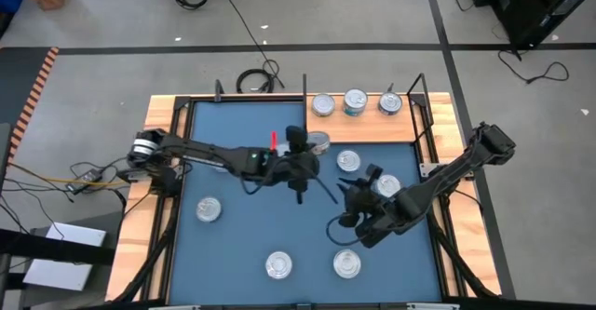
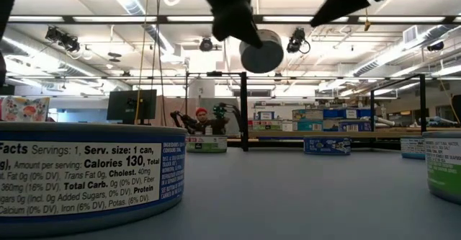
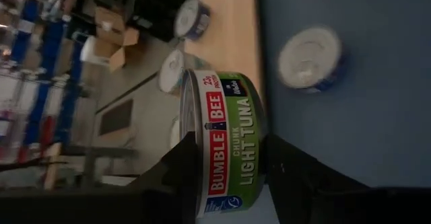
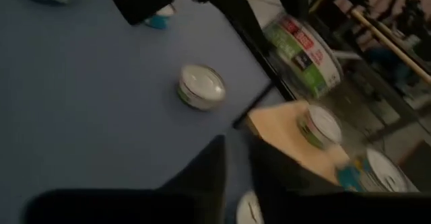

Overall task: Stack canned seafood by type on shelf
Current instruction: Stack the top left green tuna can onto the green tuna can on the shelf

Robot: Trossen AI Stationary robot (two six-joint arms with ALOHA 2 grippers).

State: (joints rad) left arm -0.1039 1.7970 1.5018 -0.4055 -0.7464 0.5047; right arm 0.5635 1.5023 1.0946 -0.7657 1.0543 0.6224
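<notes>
The left gripper (image 1: 315,144) grips a green-labelled tin (image 3: 225,140) in the air near the shelf (image 1: 368,116) at the mat's far edge; the right gripper (image 4: 237,158) hovers empty, fingers nearly together.

Blue mat (image 1: 242,245): seven tins; shelf (image 1: 368,116): three tins.

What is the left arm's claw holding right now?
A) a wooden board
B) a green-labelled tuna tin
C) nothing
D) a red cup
B: the left wrist view shows the green-labelled tuna tin clamped between the left claw's fingers, lifted above the blue mat.
</notes>
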